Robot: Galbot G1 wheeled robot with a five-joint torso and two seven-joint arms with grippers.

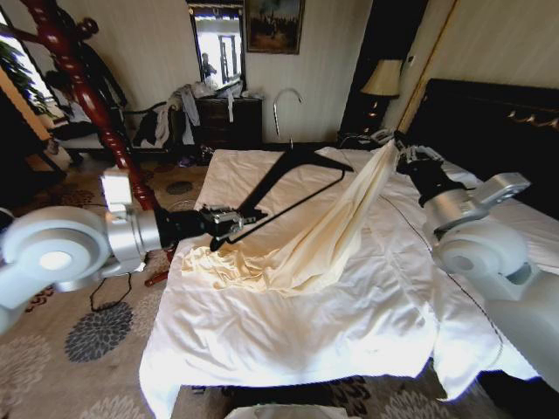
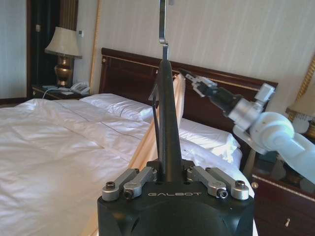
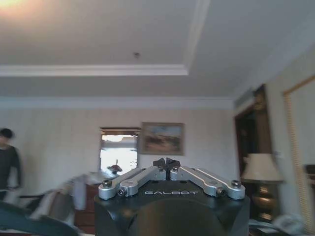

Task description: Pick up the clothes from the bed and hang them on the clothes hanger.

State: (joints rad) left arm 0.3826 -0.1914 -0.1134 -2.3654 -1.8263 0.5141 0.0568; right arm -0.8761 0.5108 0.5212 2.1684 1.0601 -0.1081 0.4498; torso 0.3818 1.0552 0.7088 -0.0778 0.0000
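My left gripper point(image 1: 234, 220) is shut on the lower arm of the dark clothes hanger point(image 1: 297, 179), holding it above the bed point(image 1: 306, 336) with its silver hook point(image 1: 284, 98) pointing up. In the left wrist view the hanger point(image 2: 170, 123) rises straight out of that gripper point(image 2: 170, 173). The cream-yellow clothes point(image 1: 323, 236) hang in a long fold from my right gripper point(image 1: 400, 154), which is shut on their top edge beside the hanger's far end. Their lower part lies crumpled on the duvet. My right gripper point(image 3: 166, 162) has its fingertips pressed together.
A reddish-brown wooden coat stand point(image 1: 87, 96) rises left of the bed. Behind it a dark dresser point(image 1: 231, 118) stands beside a chair heaped with grey clothing point(image 1: 170, 118). A lamp point(image 1: 382, 78) stands on the nightstand beside the black headboard point(image 1: 489, 113). Patterned carpet lies at the left.
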